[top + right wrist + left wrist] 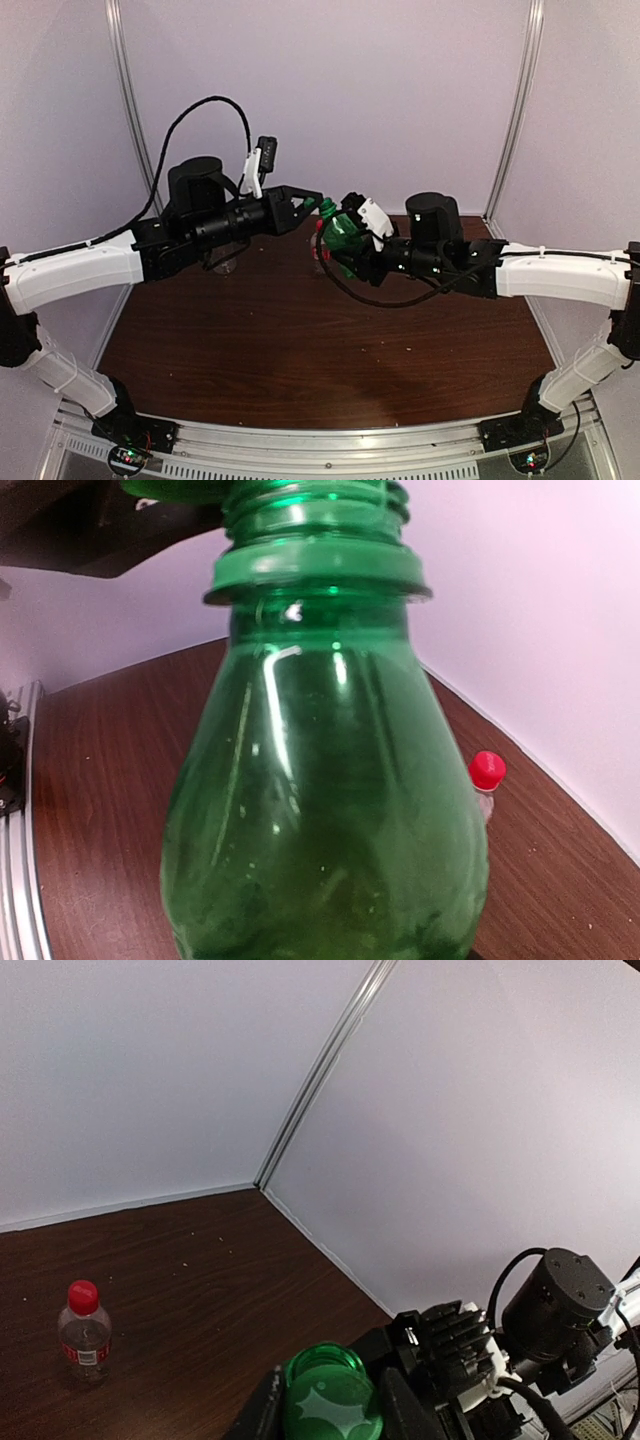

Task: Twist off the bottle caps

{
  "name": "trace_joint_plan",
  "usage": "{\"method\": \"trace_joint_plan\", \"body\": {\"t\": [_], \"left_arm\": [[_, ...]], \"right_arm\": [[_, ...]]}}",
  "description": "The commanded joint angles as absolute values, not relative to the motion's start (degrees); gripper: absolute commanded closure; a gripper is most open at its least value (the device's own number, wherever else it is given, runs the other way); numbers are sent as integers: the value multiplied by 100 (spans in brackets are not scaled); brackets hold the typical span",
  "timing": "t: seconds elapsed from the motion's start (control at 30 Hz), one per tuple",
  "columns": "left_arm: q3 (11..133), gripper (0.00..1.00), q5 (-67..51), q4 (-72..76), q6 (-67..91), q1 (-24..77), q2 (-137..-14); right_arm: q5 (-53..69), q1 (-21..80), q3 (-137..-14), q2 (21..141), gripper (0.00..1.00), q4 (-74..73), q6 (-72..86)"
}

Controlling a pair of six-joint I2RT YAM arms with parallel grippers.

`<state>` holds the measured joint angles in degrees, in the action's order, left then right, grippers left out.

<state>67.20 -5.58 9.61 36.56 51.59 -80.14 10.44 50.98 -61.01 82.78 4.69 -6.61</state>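
Though the short bottle (84, 1328) bears a red label (86, 1353), its writing is illegible.

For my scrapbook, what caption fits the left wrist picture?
Left gripper pinches round green plastic cap; small clear red-capped bottle stands on table.

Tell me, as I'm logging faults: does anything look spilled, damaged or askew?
Nothing spilled or damaged. The green plastic bottle hangs tilted in the right gripper, the left gripper on its green screw cap. The short clear red-capped bottle stands upright. Only a few pale specks dot the wooden table.
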Motion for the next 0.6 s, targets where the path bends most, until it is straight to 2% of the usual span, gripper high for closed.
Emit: {"method": "trace_joint_plan", "body": {"t": [0.0,0.17,0.57], "left_arm": [[6656,73,-728,1474,3680,5105,-8009],[6688,72,-990,1509,3634,5098,-8102],[6012,71,-254,1205,3085,4879,-7320]], "right_arm": [[1059,4983,-6121,8094,60,598,-508],[1530,4979,-6170,8113,60,588,-501],[1626,4844,-6026,7875,59,467,-448]]}}
